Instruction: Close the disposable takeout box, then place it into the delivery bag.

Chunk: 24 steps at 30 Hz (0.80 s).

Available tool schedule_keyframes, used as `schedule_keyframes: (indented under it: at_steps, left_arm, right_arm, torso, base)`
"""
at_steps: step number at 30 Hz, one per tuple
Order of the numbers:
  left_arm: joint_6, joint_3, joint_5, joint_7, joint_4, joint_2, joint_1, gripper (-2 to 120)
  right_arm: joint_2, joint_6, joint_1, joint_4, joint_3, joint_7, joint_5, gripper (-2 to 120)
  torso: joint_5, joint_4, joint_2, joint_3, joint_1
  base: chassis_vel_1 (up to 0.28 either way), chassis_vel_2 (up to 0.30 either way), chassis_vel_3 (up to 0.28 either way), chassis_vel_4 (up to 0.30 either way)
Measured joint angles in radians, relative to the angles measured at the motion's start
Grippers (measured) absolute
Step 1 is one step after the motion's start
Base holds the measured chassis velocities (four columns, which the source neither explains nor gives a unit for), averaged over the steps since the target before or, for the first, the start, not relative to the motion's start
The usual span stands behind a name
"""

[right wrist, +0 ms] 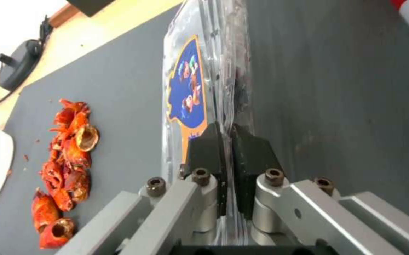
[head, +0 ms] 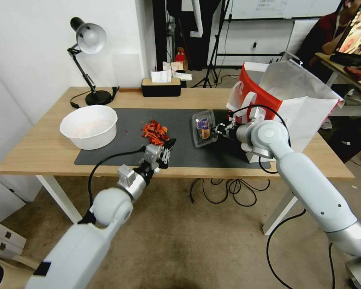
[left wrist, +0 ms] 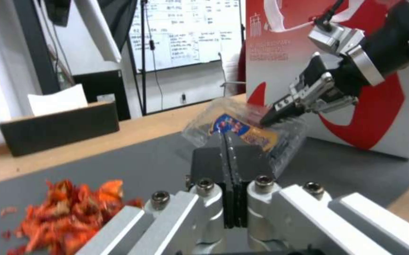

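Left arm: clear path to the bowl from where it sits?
Probably yes. The left gripper, shut and empty, hovers over the mat's near edge; bare mat lies between it and the white bowl. The red shell pile sits off to the side.

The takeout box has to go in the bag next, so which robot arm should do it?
Probably the right: its end effector already pinches the takeout box beside the delivery bag. The left end effector is shut, empty and farther away.

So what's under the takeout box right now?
The takeout box hangs tilted in the right end effector, above the dark mat. The mat directly beneath it is hidden.
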Motion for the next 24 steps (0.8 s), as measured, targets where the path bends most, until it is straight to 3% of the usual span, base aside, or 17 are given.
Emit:
schedule_keyframes:
  at_steps: [3, 13, 16, 21, 24]
  left_arm:
    - [-0.009, -0.040, 0.007, -0.020, -0.022, -0.035, 0.058, 19]
    - [-0.038, -0.072, -0.001, -0.048, -0.053, -0.074, 0.114, 49]
    - [-0.060, -0.090, -0.016, -0.047, -0.063, -0.087, 0.139, 67]
    - [-0.069, -0.096, -0.015, -0.049, -0.063, -0.090, 0.141, 79]
    - [-0.073, -0.096, -0.014, -0.053, -0.060, -0.100, 0.142, 95]
  right_arm:
    - [-0.014, 0.013, -0.017, 0.026, 0.016, -0.031, -0.001, 2]
    - [-0.046, 0.046, -0.080, 0.097, 0.087, -0.080, -0.010, 2]
    - [-0.070, 0.085, -0.134, 0.148, 0.115, -0.134, -0.065, 2]
    - [-0.082, 0.105, -0.160, 0.183, 0.125, -0.161, -0.101, 2]
    - [-0.085, 0.148, -0.187, 0.212, 0.127, -0.206, -0.160, 2]
  torso:
    - [-0.0001, 0.0001, 0.000, 0.000, 0.000]
    - [0.0000, 0.0000, 0.000, 0.000, 0.000]
    - [0.0004, 0.0000, 0.000, 0.000, 0.000]
    - [-0.0001, 0.0002, 0.000, 0.000, 0.000]
    - [0.0001, 0.0000, 0.000, 0.000, 0.000]
  base:
    - [0.000, 0.000, 0.000, 0.000]
    - [0.000, 0.000, 0.000, 0.000]
    - [0.000, 0.000, 0.000, 0.000]
    - [0.000, 0.000, 0.000, 0.000]
    - [0.000, 0.000, 0.000, 0.000]
